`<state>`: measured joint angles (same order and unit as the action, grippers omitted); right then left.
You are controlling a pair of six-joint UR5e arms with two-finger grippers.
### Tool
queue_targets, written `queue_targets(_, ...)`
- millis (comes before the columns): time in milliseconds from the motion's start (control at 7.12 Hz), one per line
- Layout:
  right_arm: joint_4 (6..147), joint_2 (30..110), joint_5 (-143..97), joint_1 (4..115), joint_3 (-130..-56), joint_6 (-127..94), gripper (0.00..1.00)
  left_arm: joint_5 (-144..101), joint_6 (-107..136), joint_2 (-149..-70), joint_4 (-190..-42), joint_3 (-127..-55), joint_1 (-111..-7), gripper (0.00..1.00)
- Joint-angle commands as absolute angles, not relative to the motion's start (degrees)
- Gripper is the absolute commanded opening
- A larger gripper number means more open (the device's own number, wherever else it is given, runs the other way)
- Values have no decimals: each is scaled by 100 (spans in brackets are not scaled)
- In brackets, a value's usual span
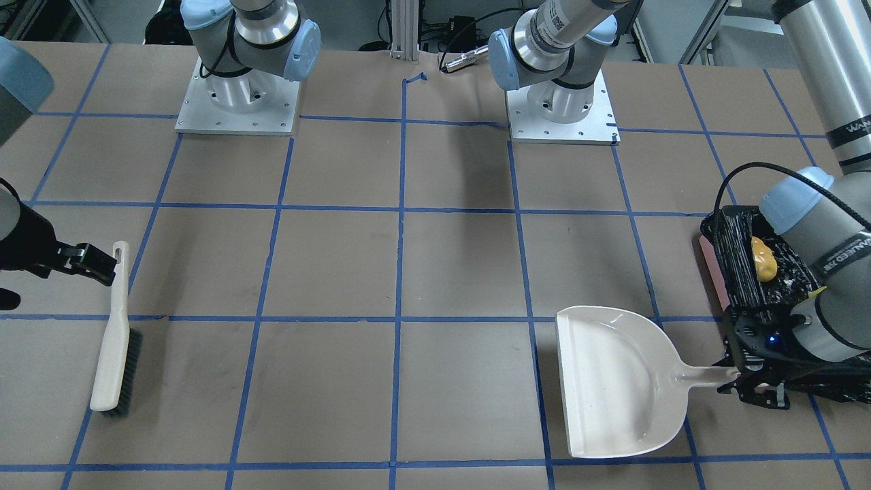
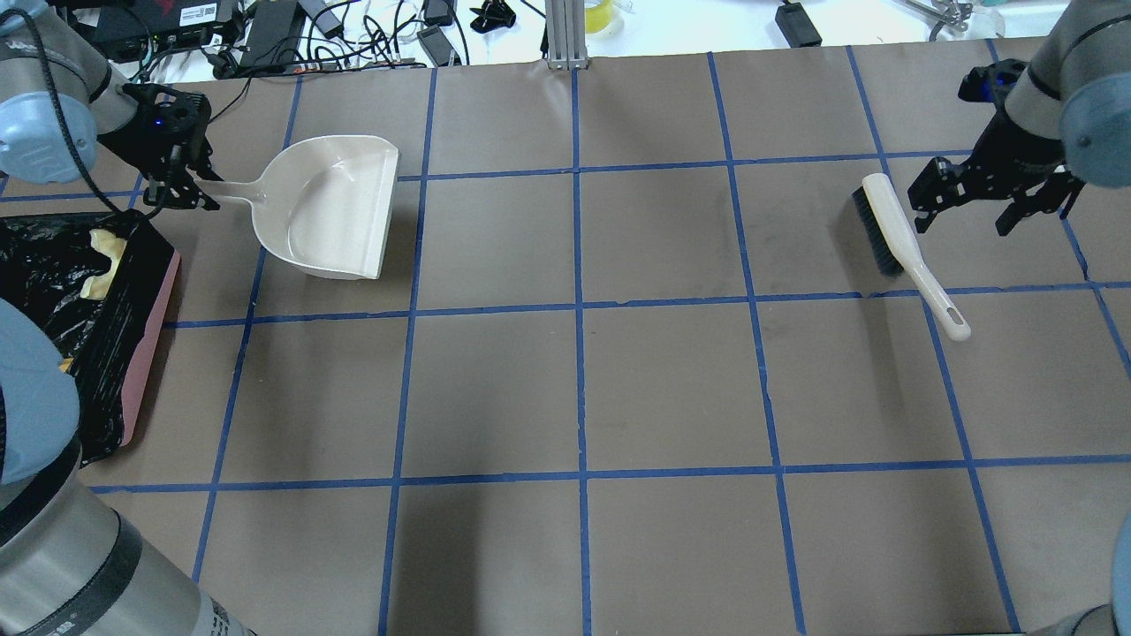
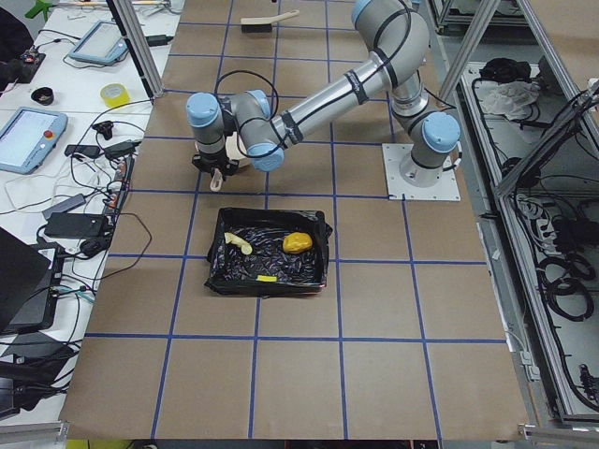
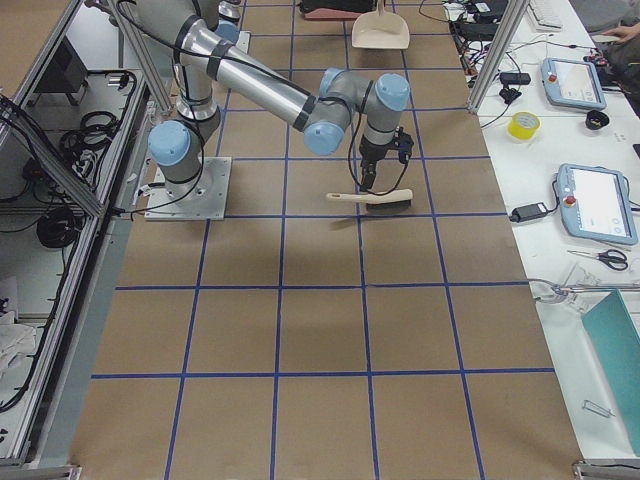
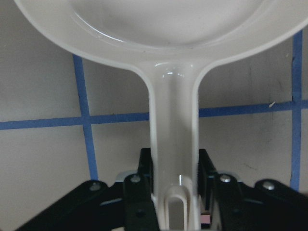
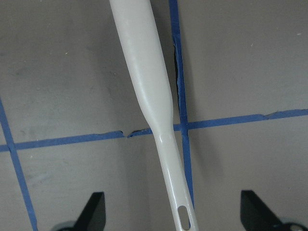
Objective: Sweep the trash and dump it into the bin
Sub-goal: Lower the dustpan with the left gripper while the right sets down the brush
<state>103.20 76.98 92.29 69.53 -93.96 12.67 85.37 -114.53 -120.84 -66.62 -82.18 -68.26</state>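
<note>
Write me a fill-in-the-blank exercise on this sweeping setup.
The left gripper holds the cream dustpan by its ____.
The right gripper hangs over the brush with its jaws ____.
The black-lined bin holds ____ trash pieces.
Missing words: handle; open; three.

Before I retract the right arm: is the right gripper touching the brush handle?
Apart. The right wrist view shows the brush handle running between the right gripper's open fingertips, with bare table on both sides.
</note>
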Motion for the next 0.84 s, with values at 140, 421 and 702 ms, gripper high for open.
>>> queue_targets(140,9246,8086,8999,7389,-8246,835,100,8805,-10952,-12287,-6654,-8218,-7512,0)
queue_targets(421,9307,8086,8948,7777,-8244,896,100,9009,-10626,-12287,-6557,-8331,-7629,0)
queue_targets(702,9246,8138,9009,7778,-8279,801,100,8948,-10600,-12270,-6250,-8481,-7629,81)
